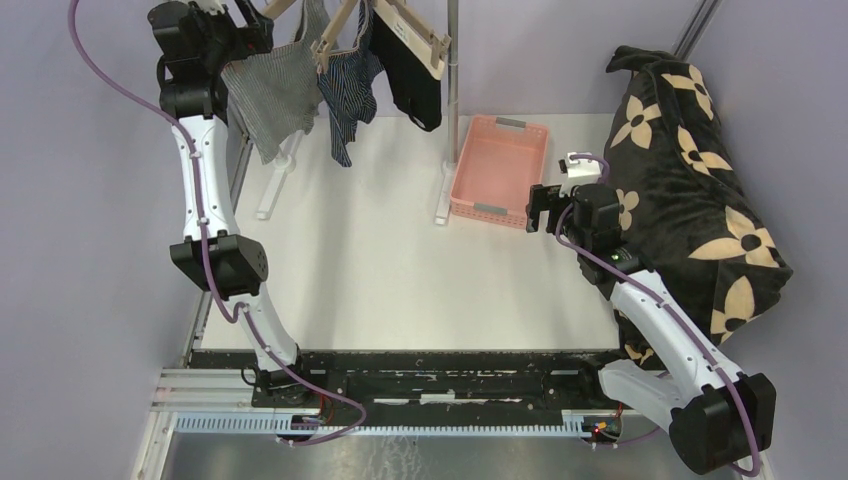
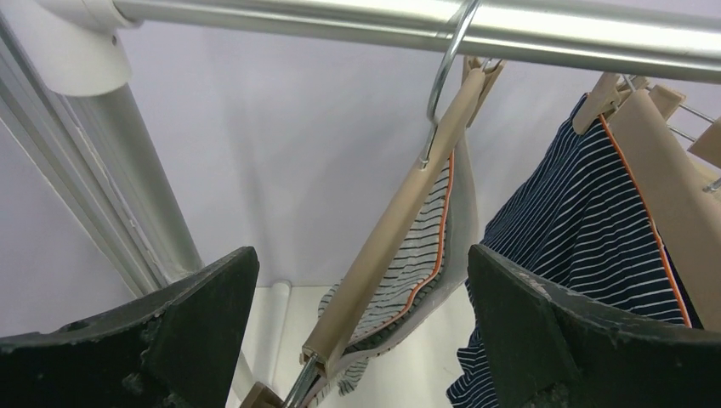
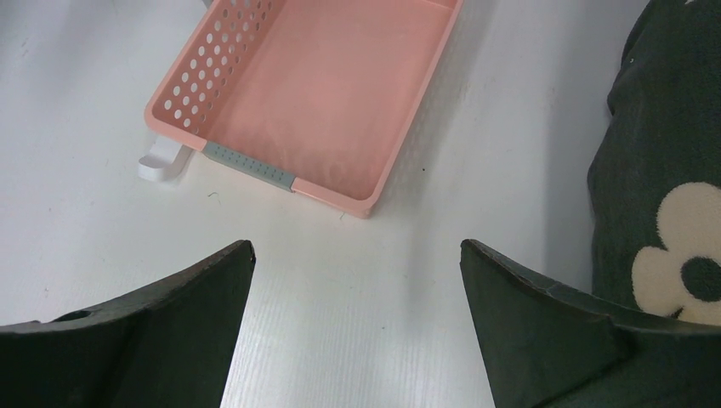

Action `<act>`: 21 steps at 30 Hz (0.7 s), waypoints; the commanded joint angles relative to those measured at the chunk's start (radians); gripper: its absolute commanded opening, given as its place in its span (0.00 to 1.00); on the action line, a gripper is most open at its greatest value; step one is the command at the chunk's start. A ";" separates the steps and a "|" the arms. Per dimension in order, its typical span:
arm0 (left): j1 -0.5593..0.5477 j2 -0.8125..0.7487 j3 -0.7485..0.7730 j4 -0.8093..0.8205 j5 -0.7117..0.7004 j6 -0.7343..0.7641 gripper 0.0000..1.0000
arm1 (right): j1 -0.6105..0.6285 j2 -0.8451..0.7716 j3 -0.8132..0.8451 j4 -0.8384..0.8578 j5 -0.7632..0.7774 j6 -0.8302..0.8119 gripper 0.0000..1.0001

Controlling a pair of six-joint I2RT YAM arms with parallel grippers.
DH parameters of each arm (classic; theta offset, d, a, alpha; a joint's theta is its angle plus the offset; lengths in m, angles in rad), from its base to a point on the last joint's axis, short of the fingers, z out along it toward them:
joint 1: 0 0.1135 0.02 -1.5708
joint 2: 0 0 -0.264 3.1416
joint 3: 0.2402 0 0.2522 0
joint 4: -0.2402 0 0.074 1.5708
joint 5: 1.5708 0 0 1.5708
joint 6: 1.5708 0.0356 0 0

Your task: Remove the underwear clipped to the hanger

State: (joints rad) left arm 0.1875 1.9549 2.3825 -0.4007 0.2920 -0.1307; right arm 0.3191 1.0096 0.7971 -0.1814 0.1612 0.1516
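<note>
Item 1, left arm (image 1: pixel 198 170): slim white link shells set between blocky matte-black joint housings (image 1: pixel 222 265). A thin purple cable (image 1: pixel 84 58) leaves the base, runs along the white links and swings out in a wide loop to the wrist.

Item 2, left gripper (image 1: pixel 252 32): black throughout. Its fingers (image 2: pixel 191 331) are broad, curved wedges, matte, with a grainy surface and a small round recess near the root.

Item 3, right arm (image 1: pixel 655 308): same make, with white shells, black housings and a matching purple lead along its length.

Item 4, right gripper (image 1: pixel 540 208): black, with wedge fingers of the same pattern. A small white camera module (image 1: pixel 580 165) sits at the wrist.
</note>
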 commanded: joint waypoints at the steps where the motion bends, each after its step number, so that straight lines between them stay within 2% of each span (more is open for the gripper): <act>1: -0.002 -0.052 -0.016 0.080 0.025 -0.063 0.99 | 0.008 0.001 0.017 0.050 -0.015 -0.003 1.00; 8: -0.001 -0.029 -0.008 0.129 0.064 -0.132 0.99 | 0.011 -0.039 0.000 0.045 -0.002 -0.007 1.00; 11: -0.002 -0.028 -0.003 0.126 0.069 -0.130 0.96 | 0.010 -0.053 -0.007 0.045 -0.002 -0.007 1.00; 16: -0.001 -0.024 0.036 0.063 0.040 -0.072 0.80 | 0.013 -0.053 -0.012 0.055 -0.009 -0.004 1.00; 20: -0.002 -0.033 0.044 0.008 0.015 -0.009 0.71 | 0.013 -0.044 -0.002 0.061 -0.024 -0.004 1.00; 21: -0.001 -0.037 0.043 -0.006 0.009 0.004 0.65 | 0.014 -0.042 0.000 0.062 -0.028 -0.004 1.00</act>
State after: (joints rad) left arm 0.1875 1.9549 2.3798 -0.3706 0.3168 -0.1951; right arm 0.3271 0.9699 0.7868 -0.1734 0.1539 0.1520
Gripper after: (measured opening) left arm 0.722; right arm 0.999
